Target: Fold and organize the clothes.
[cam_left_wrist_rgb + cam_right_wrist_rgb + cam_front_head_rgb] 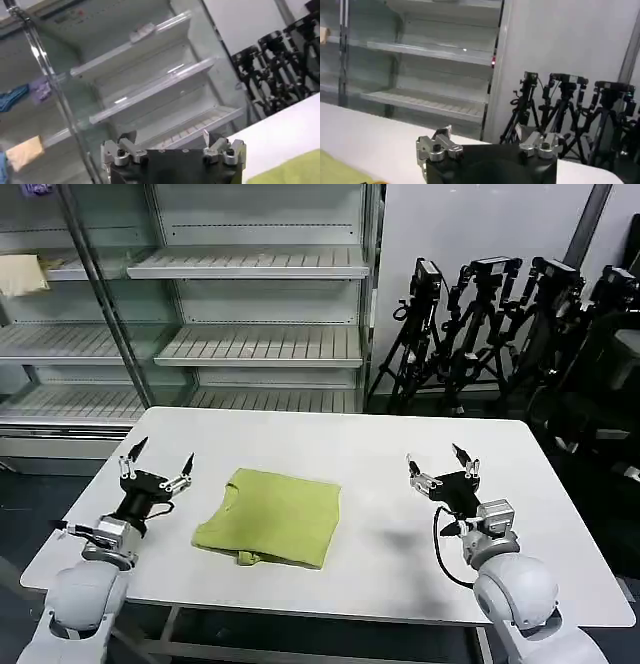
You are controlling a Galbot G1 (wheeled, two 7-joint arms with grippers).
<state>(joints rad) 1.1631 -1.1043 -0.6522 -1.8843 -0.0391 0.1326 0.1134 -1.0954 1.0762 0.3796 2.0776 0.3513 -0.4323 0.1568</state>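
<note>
The clothes, a lime yellow-green T-shirt (pixel 270 517), lie folded into a rough rectangle on the white table (pixel 360 444), a little left of centre. A corner of the T-shirt (pixel 292 170) shows in the left wrist view and a sliver of it (pixel 335 172) in the right wrist view. My left gripper (pixel 157 456) is raised off the table to the left of the shirt, open and empty. On the other side of the shirt my right gripper (pixel 441 461) is also lifted, its fingers spread with nothing between them.
Behind the table stands a glass-fronted cooler with bare white shelves (pixel 250 344); a pale cream cloth (pixel 20 274) lies on an upper left shelf. Black tripods (pixel 480 334) crowd the back right by the wall. The table's near edge runs beneath both arms.
</note>
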